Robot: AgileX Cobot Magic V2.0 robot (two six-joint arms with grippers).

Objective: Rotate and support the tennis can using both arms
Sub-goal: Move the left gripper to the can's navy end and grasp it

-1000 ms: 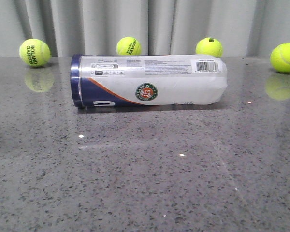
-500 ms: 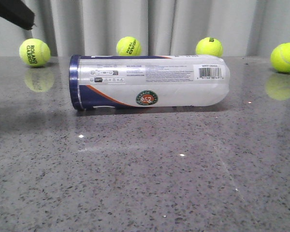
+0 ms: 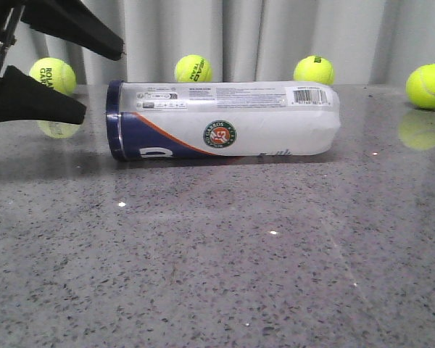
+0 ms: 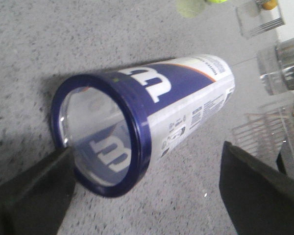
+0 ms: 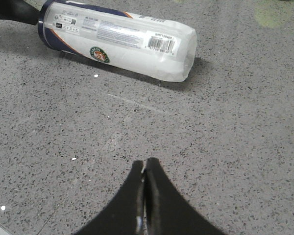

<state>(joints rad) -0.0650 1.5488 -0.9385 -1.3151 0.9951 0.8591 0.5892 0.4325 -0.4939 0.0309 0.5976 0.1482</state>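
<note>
the grey speckled surface point(image 3: 225, 275) lies bare in the foreground. the right claw point(image 5: 145, 169) hangs above it with its two fingers pressed together, holding nothing, well apart from the tennis can point(image 3: 223, 120). the can lies on its side across the middle of the surface, its long axis running left to right. its clear plastic body carries a white label with a navy band and an orange stripe at the left end, a round green-red logo facing forward, and a barcode near the rounded, translucent right end. the navy-rimmed left end faces the left claw point(image 3: 94, 76), whose fingers stand wide apart just beside that rim, gripping nothing. behind the can, four yellow tennis balls point(image 3: 193, 69) sit along a pale curtain point(image 3: 246, 36).
</note>
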